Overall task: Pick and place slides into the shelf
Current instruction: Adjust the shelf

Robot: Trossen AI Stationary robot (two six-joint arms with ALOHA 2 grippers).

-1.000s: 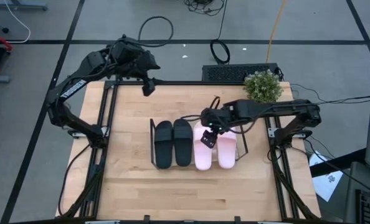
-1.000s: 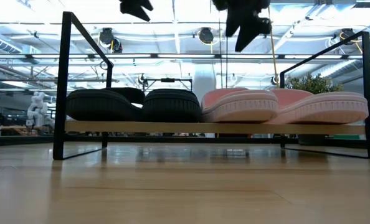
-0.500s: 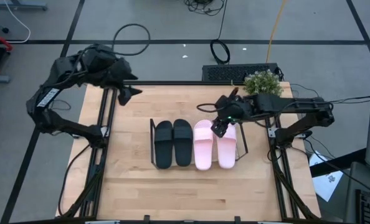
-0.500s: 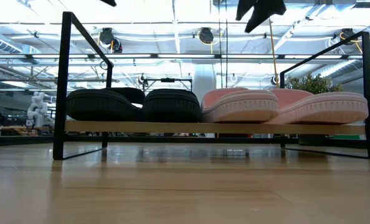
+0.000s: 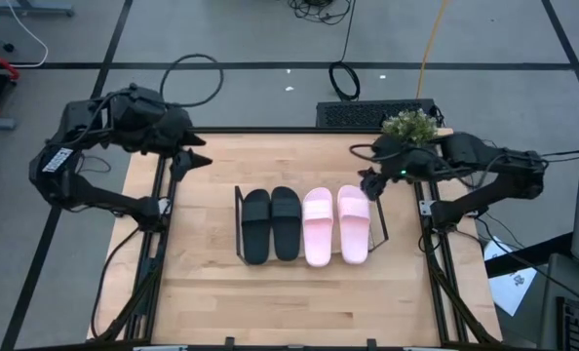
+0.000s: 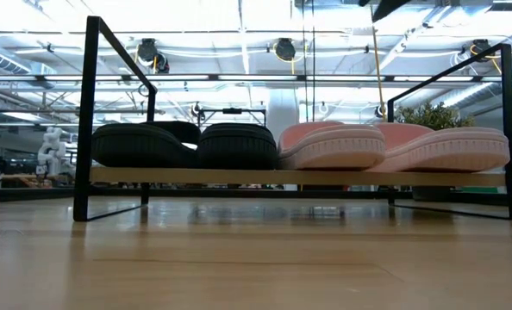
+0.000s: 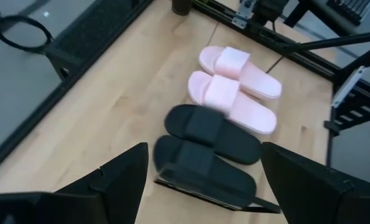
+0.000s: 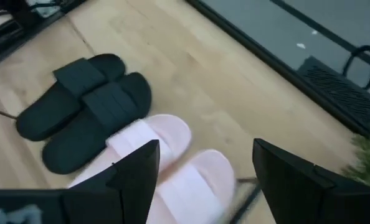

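You see four slide sandals, a matte black pair and a pale pink pair, lying side by side on the low wooden shelf with dark wire ends, long axes running 12 to 6 o'clock. Left gripper, at 10 o'clock, spread; right gripper, at 2 o'clock, spread.

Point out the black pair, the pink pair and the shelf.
black slides point(image 5: 270, 224), high view, strap of the right-hand one.
pink slides point(image 5: 318, 216), high view, strap of the left-hand one.
shelf point(image 6: 90, 112), low view, dark wire end frame.
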